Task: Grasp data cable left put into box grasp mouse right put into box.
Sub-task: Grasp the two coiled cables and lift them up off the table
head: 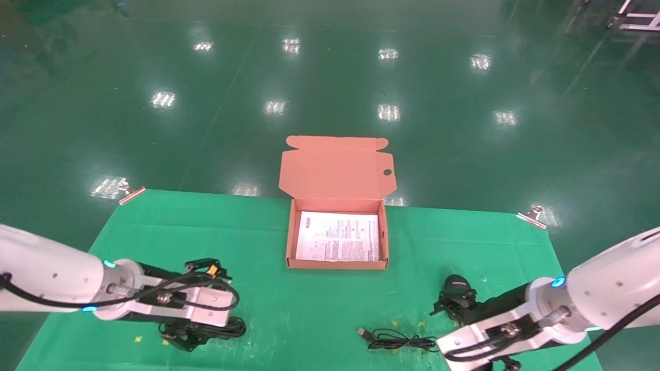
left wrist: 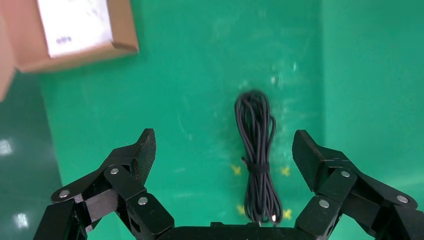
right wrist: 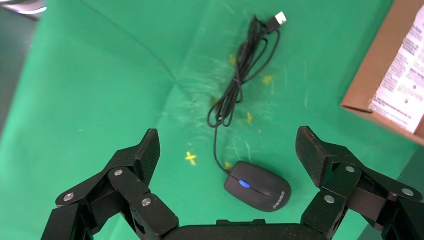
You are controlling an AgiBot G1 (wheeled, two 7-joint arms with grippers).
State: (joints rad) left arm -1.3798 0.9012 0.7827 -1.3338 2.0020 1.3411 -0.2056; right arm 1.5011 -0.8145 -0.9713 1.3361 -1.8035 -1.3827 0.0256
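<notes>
Head view: an open box (head: 337, 242) sits mid-bench. The left claw (left wrist: 225, 160) hangs spread wide over the cable (left wrist: 257, 155). The right claw (right wrist: 227, 160) hangs spread over the mouse (right wrist: 257, 186).

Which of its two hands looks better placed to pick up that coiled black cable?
The left hand. It hangs open right above the data cable, with a finger on each side. The right hand is open over the mouse, across the table, and the box is between them.
</notes>
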